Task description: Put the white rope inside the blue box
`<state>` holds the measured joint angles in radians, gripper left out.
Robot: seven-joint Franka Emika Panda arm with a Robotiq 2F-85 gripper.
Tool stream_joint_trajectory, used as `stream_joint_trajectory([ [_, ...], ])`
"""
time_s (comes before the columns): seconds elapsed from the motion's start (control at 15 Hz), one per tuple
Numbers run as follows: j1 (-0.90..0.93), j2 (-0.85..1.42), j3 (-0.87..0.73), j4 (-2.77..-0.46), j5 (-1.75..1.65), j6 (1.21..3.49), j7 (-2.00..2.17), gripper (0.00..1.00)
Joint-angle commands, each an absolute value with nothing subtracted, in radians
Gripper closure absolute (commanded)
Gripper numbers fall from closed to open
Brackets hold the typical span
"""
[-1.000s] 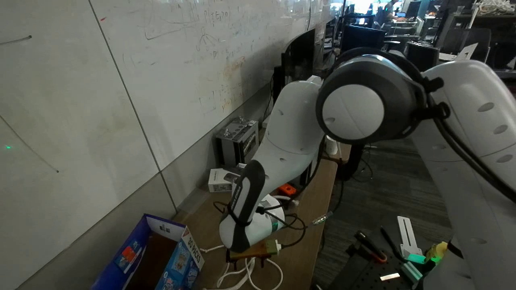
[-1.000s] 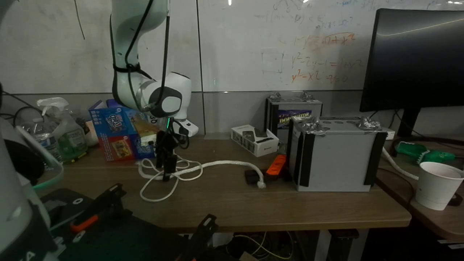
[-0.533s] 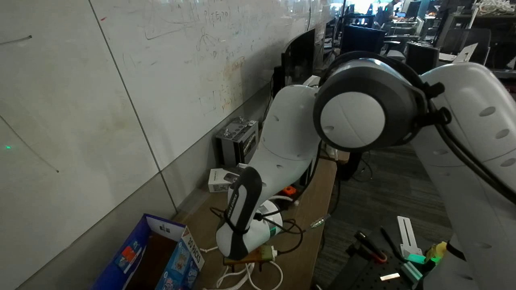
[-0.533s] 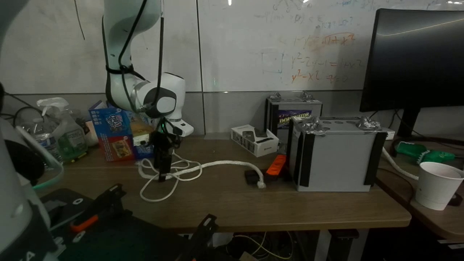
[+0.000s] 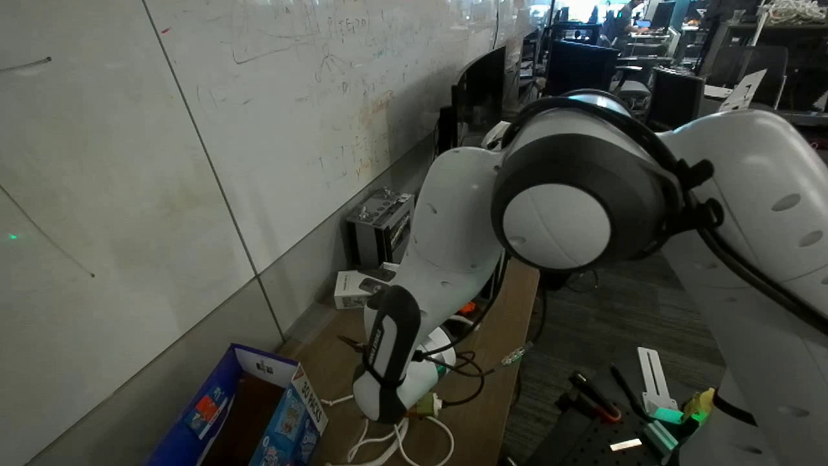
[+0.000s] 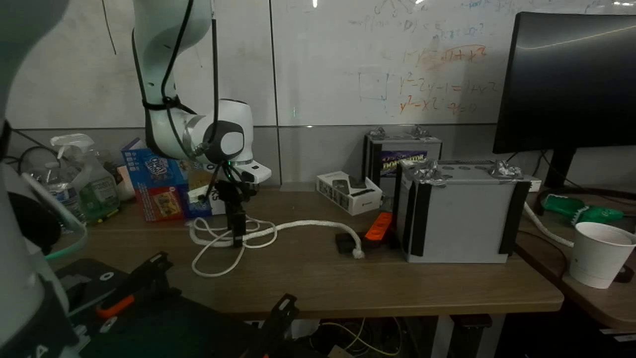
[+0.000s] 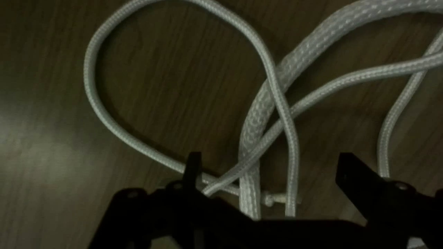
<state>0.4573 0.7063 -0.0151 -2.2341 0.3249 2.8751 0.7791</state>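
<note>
The white rope lies in loose loops on the wooden table in both exterior views. It has a thick part and thinner strands, which cross in the wrist view. My gripper is open, its fingertips on either side of the thick part and some thin strands. In an exterior view the gripper points down among the loops; whether it touches rope or table I cannot tell. The blue box stands open at the top beside the rope, against the wall; it also shows behind the arm.
Spray bottle stands beside the box. A small white carton, an orange object and grey battery-like blocks stand along the table. A whiteboard wall rises behind it. The table's front edge is near.
My gripper has shifted a little over the loops, first left and then right in an exterior view. The arm's elbow has come lower. Rope and box have not visibly moved.
</note>
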Motion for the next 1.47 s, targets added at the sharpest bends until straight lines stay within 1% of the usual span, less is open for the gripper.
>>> stream_joint_trajectory([
  [0.0, 0.489, 0.728, -0.052, -2.213, 0.281, 2.892, 0.842, 0.0],
  [0.8, 0.426, 0.732, -0.024, -2.18, 0.272, 2.851, 0.827, 0.0],
  [1.13, 0.316, 0.73, 0.085, -2.152, 0.304, 2.743, 0.756, 0.0],
  [1.4, 0.273, 0.737, 0.13, -2.131, 0.325, 2.697, 0.752, 0.0],
])
